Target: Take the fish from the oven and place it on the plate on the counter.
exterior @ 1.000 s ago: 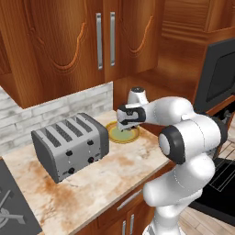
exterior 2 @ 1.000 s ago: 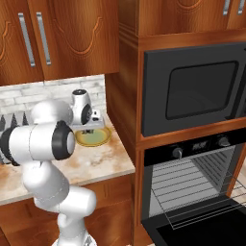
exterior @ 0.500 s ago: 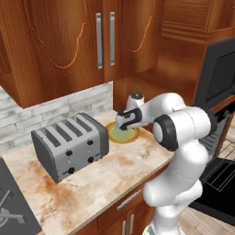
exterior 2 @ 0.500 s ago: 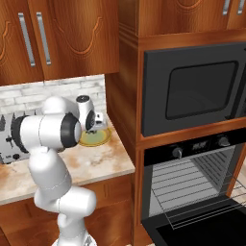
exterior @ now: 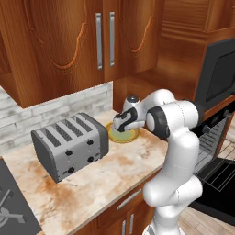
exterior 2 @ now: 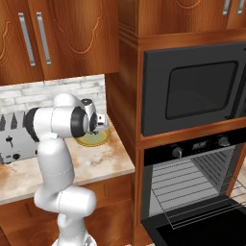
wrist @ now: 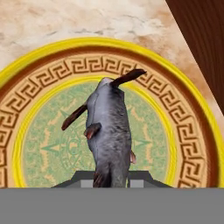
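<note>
The fish (wrist: pixel 109 131), grey with dark brown fins, hangs tail-end between my finger tips in the hand view. My gripper (wrist: pixel 112 178) is shut on it just above the middle of the plate (wrist: pixel 39 87), which is round with a green centre and a tan patterned rim. Whether the fish touches the plate I cannot tell. In the base views the gripper (exterior: pixel 120 125) (exterior 2: pixel 100 122) points down over the plate (exterior: pixel 131 136) (exterior 2: pixel 98 140) on the counter (exterior: pixel 92 183). The oven (exterior 2: pixel 192 187) stands to the right with its door open and wire racks showing.
A grey toaster (exterior: pixel 69 144) stands on the counter left of the plate. A wooden cabinet side wall (exterior 2: pixel 122 110) rises close behind and right of the plate. The microwave (exterior 2: pixel 192 89) sits above the oven. Wall cabinets (exterior: pixel 101 41) hang overhead.
The hand has sunk a little lower over the plate with the fish still in it, and the arm's elbow has swung round. The plate and toaster have not moved.
</note>
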